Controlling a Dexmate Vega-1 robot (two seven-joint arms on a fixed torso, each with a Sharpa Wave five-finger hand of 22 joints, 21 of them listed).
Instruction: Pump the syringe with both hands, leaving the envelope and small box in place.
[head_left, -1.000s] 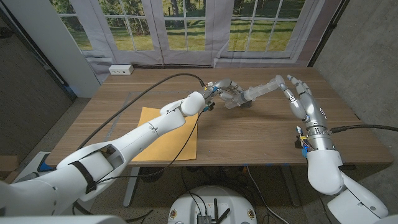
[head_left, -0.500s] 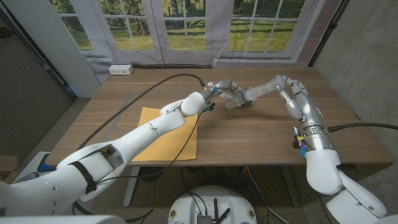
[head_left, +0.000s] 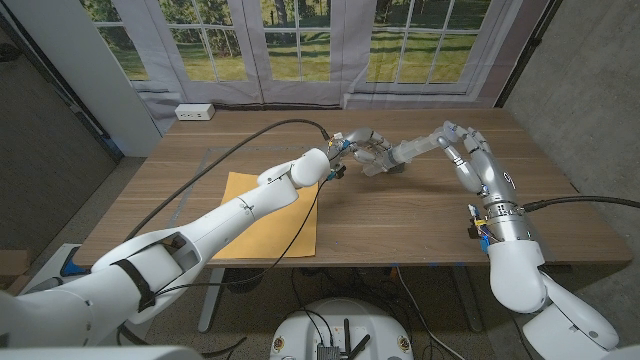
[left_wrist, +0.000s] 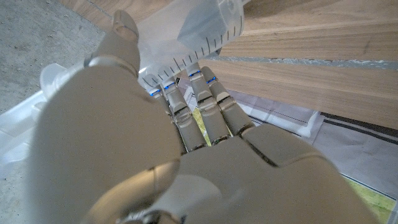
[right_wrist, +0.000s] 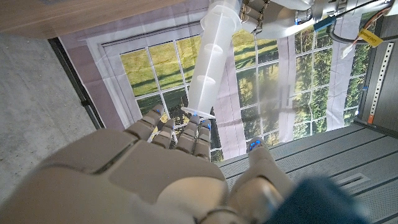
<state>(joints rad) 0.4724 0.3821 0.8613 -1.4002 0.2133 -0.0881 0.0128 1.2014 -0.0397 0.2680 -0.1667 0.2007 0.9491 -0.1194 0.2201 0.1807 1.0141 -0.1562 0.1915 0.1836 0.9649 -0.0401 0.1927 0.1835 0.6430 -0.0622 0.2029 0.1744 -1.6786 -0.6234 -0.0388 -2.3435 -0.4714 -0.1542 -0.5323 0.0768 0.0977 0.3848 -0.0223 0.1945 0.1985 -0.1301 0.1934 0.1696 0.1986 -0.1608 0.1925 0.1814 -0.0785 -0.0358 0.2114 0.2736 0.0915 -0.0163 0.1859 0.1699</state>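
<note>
1. The syringe (head_left: 400, 152) hangs over the far middle of the table (head_left: 420, 215), long axis running left to right.
2. The left hand (head_left: 358, 143) wraps its barrel end.
3. The right hand (head_left: 470, 150) has its fingers curled at the plunger end, right of the barrel, so pumping looks like a leftward push.
4. The envelope (head_left: 268, 215) lies near-left, well apart.
</note>
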